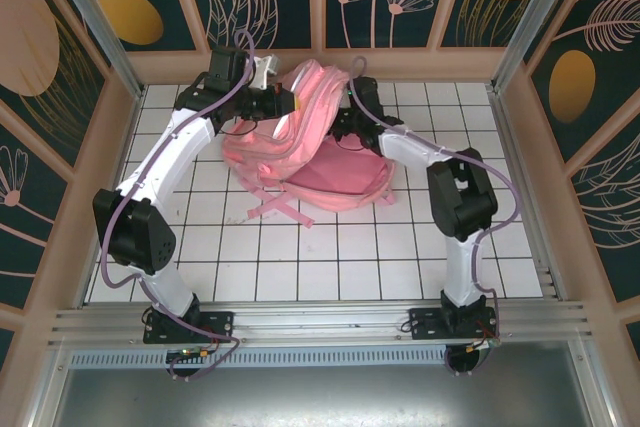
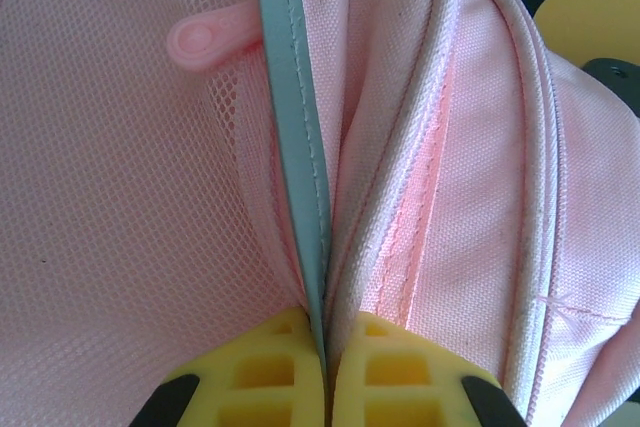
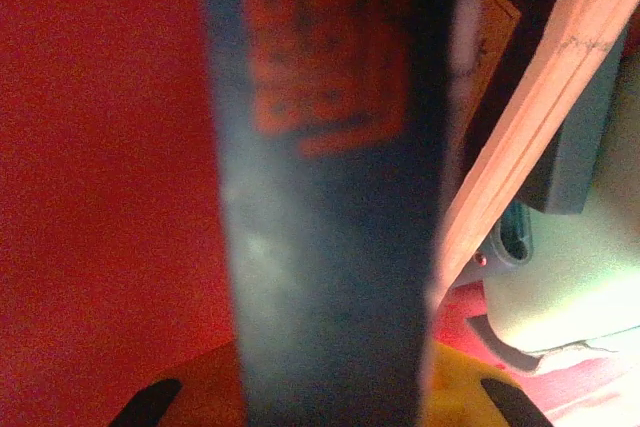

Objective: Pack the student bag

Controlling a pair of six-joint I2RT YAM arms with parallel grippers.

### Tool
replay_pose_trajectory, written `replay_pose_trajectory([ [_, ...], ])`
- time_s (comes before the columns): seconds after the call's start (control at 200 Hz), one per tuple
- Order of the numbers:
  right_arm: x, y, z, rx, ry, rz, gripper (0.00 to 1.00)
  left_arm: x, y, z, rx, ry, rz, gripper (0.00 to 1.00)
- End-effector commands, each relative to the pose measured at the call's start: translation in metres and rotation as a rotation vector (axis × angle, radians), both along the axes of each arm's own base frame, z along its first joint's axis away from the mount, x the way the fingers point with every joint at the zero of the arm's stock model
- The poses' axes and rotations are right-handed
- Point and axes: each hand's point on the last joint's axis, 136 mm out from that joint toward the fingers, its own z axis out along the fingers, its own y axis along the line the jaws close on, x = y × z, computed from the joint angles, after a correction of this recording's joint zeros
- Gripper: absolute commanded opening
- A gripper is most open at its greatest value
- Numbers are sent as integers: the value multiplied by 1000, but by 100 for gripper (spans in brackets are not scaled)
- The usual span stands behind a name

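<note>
Currently the student bag (image 1: 330, 162) lies slumped on the far half of the white gridded table (image 1: 300, 267). Its top is lifted and folded over and a pink strap (image 1: 285, 209) trails off its near edge.

The left gripper (image 1: 272, 105) is at the bag's upper left corner. In the left wrist view its yellow fingertips (image 2: 270, 372) are pressed together, with a thin grey-blue trim (image 2: 295, 127) of the bag pinched in the seam between them. Pink mesh (image 2: 120, 197) spreads to the left of that trim, with a round pink zip pull (image 2: 205, 39) lying on it. Woven pink fabric with piped seams runs along the trim's right.

The right gripper (image 1: 345, 127) reaches into the bag's opening from the right side. In the right wrist view its jaws stand a little apart, with a dark blue flat item (image 3: 330, 277) filling the gap between the yellow pads (image 3: 200, 387), apparently clamped. That item carries blurred orange print near its top, and I cannot tell what it is. Red-lit bag lining surrounds it on the left.
</note>
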Motion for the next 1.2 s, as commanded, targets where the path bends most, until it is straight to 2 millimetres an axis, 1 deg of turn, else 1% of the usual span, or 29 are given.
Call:
replay_pose_trajectory([
  [0.0,12,14,-2,-64,45,-146,0,-1,-13,69,-145,-189,-74,0],
  [0.125,26,36,-3,-54,20,-224,0,0,-16,63,-167,-168,-78,0],
  [0.15,30,40,-11,-56,29,-231,0,0,-16,63,-170,-169,-79,0],
  [0.195,36,50,-17,-62,44,-239,0,0,-16,61,-171,-165,-79,0],
  [0.23,40,59,-21,-69,46,-227,7,0,-16,61,-171,-165,-78,0],
  [0.3,47,74,-26,-83,50,-188,26,0,-16,58,-165,-162,-76,0],
  [0.36,48,82,-20,-79,30,-137,43,0,-14,57,-159,-159,-70,0],
  [0.405,46,82,-13,-88,-2,-107,52,1,-13,55,-153,-155,-64,0],
  [0.45,41,80,-2,-96,-56,-77,59,2,-11,53,-149,-151,-54,0],
  [0.5,33,73,5,-109,-107,-56,68,4,-8,51,-147,-149,-42,0],
  [0.555,21,66,17,-86,-165,-19,71,6,-4,49,-150,-146,-26,0],
  [0.576,17,62,22,-77,-187,-15,77,7,-3,49,-153,-147,-23,0],
  [0.596,14,57,21,-79,-199,-15,78,7,-3,49,-156,-147,-22,0],
  [0.606,12,55,26,-74,-214,-15,80,7,-2,48,-158,-147,-21,0],
  [0.616,9,52,26,-76,-217,-14,88,7,-2,48,-158,-147,-20,0],
  [0.626,8,50,28,-73,-227,-16,92,7,-2,48,-160,-148,-21,0],
  [0.681,-1,37,34,-70,-259,-11,97,7,0,45,-159,-143,-16,0],
  [0.826,-17,1,37,-149,-293,-46,98,6,5,43,-153,-145,-8,0],
  [0.926,-28,-25,38,-212,-334,-69,98,4,9,36,-140,-137,6,0],
  [1.021,-38,-49,35,-246,-333,-100,95,0,12,28,-127,-124,12,0],
  [1.076,-43,-66,31,-295,-318,-143,91,-2,13,21,-121,-105,18,0],
  [1.136,-50,-88,23,-360,-276,-217,87,-4,14,6,-103,-78,32,0],
  [1.146,-52,-93,19,-375,-262,-230,87,-5,13,3,-98,-73,33,0],
  [1.151,-52,-95,20,-381,-259,-243,87,-5,13,2,-95,-73,33,0],
  [1.156,-49,-103,19,-388,-254,-266,87,-6,12,0,-92,-69,32,0],
  [1.171,-47,-118,17,-409,-235,-311,87,-7,11,-5,-85,-63,32,0],
  [1.191,-50,-130,14,-431,-215,-349,86,-11,8,-13,-72,-51,26,0],
])
